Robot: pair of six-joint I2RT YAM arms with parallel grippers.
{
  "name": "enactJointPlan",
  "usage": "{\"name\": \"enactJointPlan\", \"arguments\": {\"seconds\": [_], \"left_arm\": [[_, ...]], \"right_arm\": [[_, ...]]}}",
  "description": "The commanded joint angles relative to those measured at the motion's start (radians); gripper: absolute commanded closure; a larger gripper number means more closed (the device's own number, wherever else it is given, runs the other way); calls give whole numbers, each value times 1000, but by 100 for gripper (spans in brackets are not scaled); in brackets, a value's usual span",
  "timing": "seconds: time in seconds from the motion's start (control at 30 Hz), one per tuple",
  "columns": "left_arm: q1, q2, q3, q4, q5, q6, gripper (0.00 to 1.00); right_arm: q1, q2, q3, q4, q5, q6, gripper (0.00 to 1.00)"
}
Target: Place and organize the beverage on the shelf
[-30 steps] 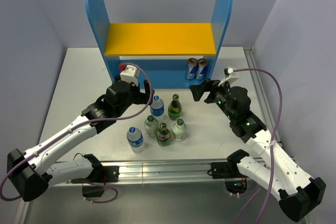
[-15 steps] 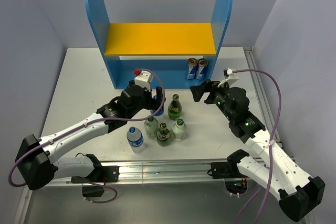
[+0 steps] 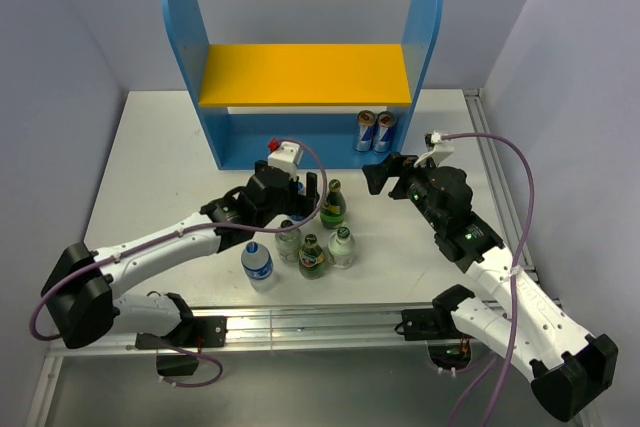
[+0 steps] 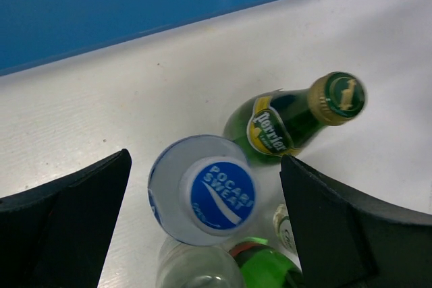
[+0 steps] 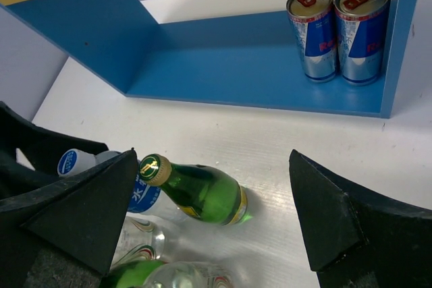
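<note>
Step in hand: the grasp of the blue-capped plastic bottle (image 4: 221, 191) by the left pincer (image 4: 205, 160) is judged to be under way.
Left pincer: it is spread wide and nothing is held; the bottle's cap is framed between its two fingers in the wrist view.
Right pincer (image 5: 213, 156): it is also wide open and empty, and is held above the counter (image 3: 150, 157) to the right of the bottle cluster.
Task's things: all six bottles are grouped on the counter at centre frame, below the shelf (image 3: 185, 37); its yellow board (image 3: 305, 72) is bare.
Crowding: a green bottle (image 4: 283, 123) stands just beside the target, and more bottles are pressed in at the lower edge of the wrist view.
Advice: the descent is best kept straight and centred on the cap, so that the finger at frame right is slipped into the narrow gap without the green bottle being knocked.
Lower level: two cans (image 3: 376, 131) are stood at its right end.
</note>
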Motion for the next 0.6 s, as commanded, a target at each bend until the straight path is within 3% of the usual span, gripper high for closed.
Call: {"name": "enactJointPlan", "arguments": {"seconds": [0.0,0.2,0.33,0.37,0.4,0.43,0.5,0.53,0.57], "left_arm": [[-4,47,17,9,-65,-27,1],[-4,115,31,2,-91,-50,1],[-4,127,34,-4,-99,-59,16],[-4,127,37,-10,-105,-63,32],[-4,123,38,-19,-110,-65,42],[-4,120,49,-25,-114,-65,64],[-4,111,64,-51,-136,-63,78],[-4,103,90,-63,-143,-56,93],[-4,100,110,-86,-154,-57,98]], "right_arm": [[6,0,-2,30,17,-3,0],[6,-10,-6,21,33,-2,1],[4,-13,-5,17,47,0,0],[6,-13,-5,17,49,1,0],[6,-11,-6,17,53,1,1],[4,-13,-6,17,55,1,0],[6,-11,-6,17,58,3,1],[6,-10,-6,17,60,3,0],[6,-11,-8,21,61,3,0]]}}
